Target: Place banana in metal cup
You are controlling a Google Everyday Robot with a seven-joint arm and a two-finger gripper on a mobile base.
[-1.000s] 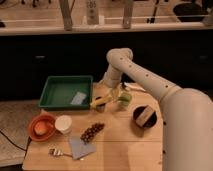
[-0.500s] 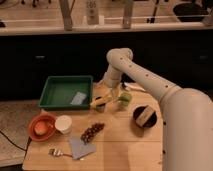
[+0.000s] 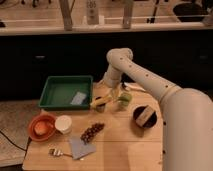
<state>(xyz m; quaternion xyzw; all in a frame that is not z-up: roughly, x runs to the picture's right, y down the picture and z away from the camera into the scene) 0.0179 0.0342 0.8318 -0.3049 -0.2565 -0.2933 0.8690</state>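
Observation:
The small yellow banana [image 3: 99, 101] lies slanted near the table's middle, just right of the green tray. Its lower end rests on or in the short dark metal cup [image 3: 101, 108]; I cannot tell how deep it sits. My gripper [image 3: 112, 94] hangs at the end of the white arm, right above the banana's right end and beside the pale green cup [image 3: 124, 100]. It stands open, and I cannot make out whether it touches the banana.
A green tray [image 3: 56, 90] holding a pale card sits at the back left. An orange bowl [image 3: 41, 126], a white cup [image 3: 63, 124], dark grapes [image 3: 92, 131], a blue-grey cloth [image 3: 80, 148] and a utensil [image 3: 55, 151] fill the front left. A dark bowl [image 3: 145, 116] sits at the right.

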